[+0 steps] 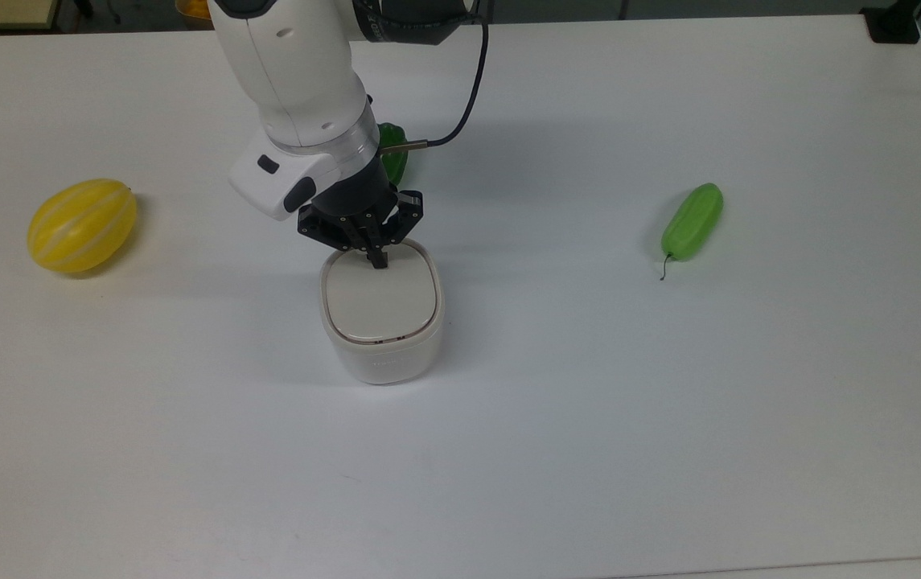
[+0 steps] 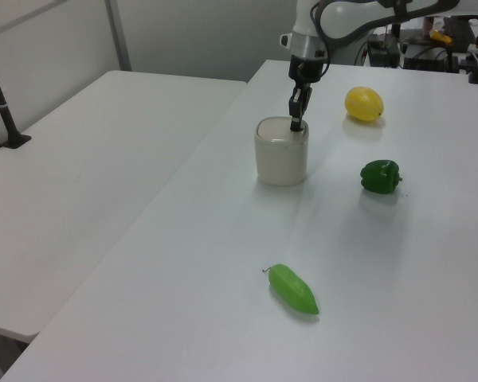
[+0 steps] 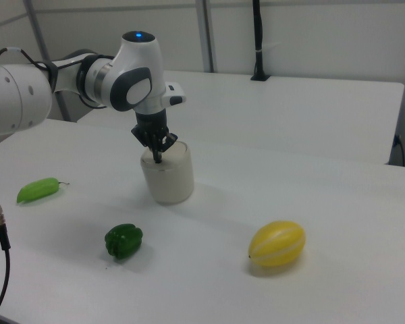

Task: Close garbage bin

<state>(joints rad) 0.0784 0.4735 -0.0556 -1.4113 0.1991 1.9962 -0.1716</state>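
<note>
- Garbage bin [image 1: 380, 342] sits mid-table [image 1: 669, 418], upright; in the top view approx centre, slightly left.
- Lid [image 1: 380, 299] lies flat on the bin's rim, beige, w/ thin dark seam all round; looks closed.
- Gripper [image 1: 378, 261] points straight down, fingers pinched together w/ nothing between them, tip touching the lid's far edge in the top view.
- Left view: gripper [image 2: 296, 123] tip on the bin's [image 2: 281, 155] top, right side.
- Right view: gripper [image 3: 158, 159] on the bin [image 3: 167, 177], arm above.
- Green pepper [image 3: 123, 241] near the bin, partly behind the arm in the top view.
- Yellow melon [image 1: 82, 224] well apart at the top view's left.
- Green pod [image 1: 692, 221] well apart at the top view's right.
</note>
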